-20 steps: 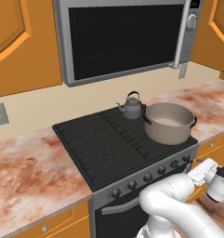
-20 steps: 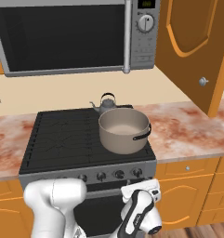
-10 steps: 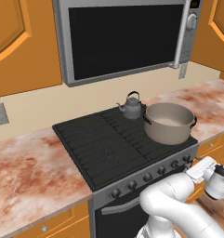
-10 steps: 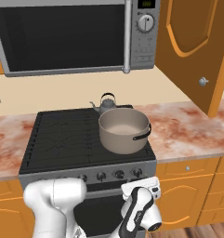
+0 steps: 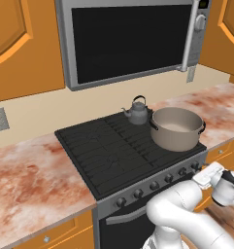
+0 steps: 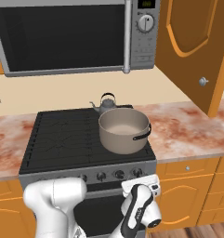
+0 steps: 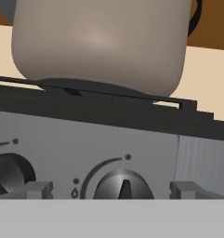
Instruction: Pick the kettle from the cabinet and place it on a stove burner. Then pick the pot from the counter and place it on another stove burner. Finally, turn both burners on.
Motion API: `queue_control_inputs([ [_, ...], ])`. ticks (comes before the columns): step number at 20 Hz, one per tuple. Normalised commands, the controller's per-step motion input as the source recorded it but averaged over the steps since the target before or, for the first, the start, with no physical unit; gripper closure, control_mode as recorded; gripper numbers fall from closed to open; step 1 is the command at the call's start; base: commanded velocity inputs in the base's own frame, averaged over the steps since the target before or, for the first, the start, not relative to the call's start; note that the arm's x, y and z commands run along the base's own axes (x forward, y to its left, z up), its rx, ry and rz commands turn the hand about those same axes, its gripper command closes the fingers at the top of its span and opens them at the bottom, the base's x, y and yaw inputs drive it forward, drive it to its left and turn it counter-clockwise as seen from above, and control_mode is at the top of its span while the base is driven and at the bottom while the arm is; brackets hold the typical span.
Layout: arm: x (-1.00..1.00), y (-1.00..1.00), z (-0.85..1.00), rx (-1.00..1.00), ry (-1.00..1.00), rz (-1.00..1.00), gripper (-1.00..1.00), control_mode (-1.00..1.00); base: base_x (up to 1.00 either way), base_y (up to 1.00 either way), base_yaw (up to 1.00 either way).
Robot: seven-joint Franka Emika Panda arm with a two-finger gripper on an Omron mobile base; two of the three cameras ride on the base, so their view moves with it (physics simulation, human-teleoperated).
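The pincer (image 7: 111,189) is standing wide apart and holding nothing, its two fingertips (image 7: 39,188) flanking a dark stove knob (image 7: 124,186) on the steel front panel (image 7: 132,144). A second knob (image 7: 9,174) is sitting to the left in the hand view. Directly above the pincer, the pot (image 7: 102,42) is resting on the black grate (image 7: 95,104) at the stove's front right burner. In the base views the kettle (image 5: 137,112) is sitting on the rear burner just behind the pot (image 5: 177,128), close to it; whether they are touching cannot be told. The marbled surface (image 6: 187,132) is running along both sides of the cooktop (image 6: 62,139), under a microwave (image 6: 71,35).
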Motion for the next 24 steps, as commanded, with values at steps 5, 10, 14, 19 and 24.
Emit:
queue_control_inputs([
  [5, 0.14, 0.0, 0.0, 0.01, 0.0, 0.0, -1.0, -1.0, 0.0, 0.0, 0.0],
  [10, 0.13, 0.0, 0.0, 0.0, 0.0, 0.0, -1.0, -1.0, 0.0, 0.0, 0.0],
  [14, 0.06, 0.0, 0.0, 0.0, 0.0, 0.0, -1.0, -1.0, 0.0, 0.0, 0.0],
  [19, 0.04, 0.0, 0.0, 0.0, 0.0, 0.0, -1.0, -1.0, 0.0, 0.0, 0.0],
  [24, 0.04, 0.0, 0.0, 0.0, 0.0, 0.0, -1.0, -1.0, 0.0, 0.0, 0.0],
])
